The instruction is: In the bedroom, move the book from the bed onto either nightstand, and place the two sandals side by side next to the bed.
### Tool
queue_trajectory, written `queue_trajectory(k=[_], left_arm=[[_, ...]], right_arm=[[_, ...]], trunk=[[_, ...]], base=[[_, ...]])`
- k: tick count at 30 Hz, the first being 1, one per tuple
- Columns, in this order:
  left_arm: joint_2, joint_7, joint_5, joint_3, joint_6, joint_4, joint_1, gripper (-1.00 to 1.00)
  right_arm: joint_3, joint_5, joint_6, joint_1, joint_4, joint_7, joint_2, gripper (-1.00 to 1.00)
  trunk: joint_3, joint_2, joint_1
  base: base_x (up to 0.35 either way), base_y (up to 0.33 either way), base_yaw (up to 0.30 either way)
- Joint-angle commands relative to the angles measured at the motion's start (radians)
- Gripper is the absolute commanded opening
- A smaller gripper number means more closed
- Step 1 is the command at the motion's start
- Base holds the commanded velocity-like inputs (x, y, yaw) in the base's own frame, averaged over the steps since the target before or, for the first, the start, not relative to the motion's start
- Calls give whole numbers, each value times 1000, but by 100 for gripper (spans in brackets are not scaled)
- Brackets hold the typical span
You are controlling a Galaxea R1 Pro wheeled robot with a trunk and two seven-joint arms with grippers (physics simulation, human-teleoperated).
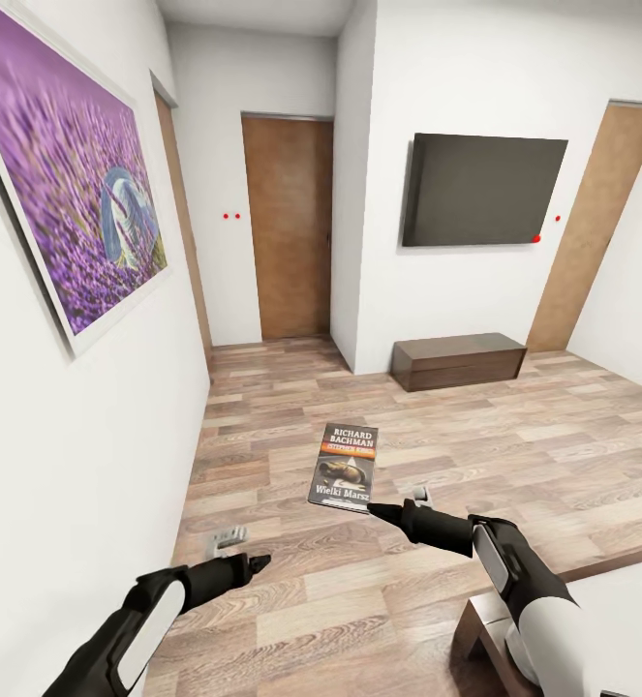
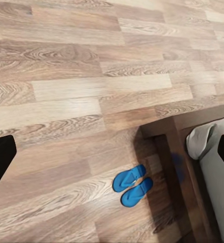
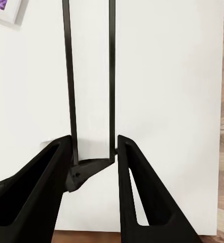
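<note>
I had the book (image 1: 344, 469) pinched in the right end effector (image 1: 374, 507), fingers clamped on its lower edge, cover facing up, held out over the wood floor (image 1: 553, 436). Right wrist view confirmed it: the book's thin edge sat between the two fingers (image 3: 135, 192). Left end effector (image 1: 259, 561) was empty and, judging by the left wrist view, spread apart. Below it both sandals (image 2: 133, 185) already lay side by side, touching, just beside the bed (image 2: 221, 197) frame corner. So the sandal step looked done; the book carry was the step in hand. No nightstand in sight ahead of the end effectors, just a TV cabinet (image 1: 459, 360) and doors. Next move called for turning toward a nightstand, then releasing the book flat on top.
</note>
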Motion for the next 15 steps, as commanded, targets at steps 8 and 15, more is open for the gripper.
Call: queue_trajectory(k=[8, 15], left_arm=[[-25, 1, 3, -25, -9, 42, -1, 100], [-55, 1, 2, -32, -28, 99, -4, 100]], right_arm=[[-1, -2, 5, -1, 0, 1, 1, -100], [-1, -2, 5, -1, 0, 1, 1, -100]], trunk=[[-2, -2, 1], [-2, -2, 1]], base=[[0, 0, 0], [0, 0, 0]])
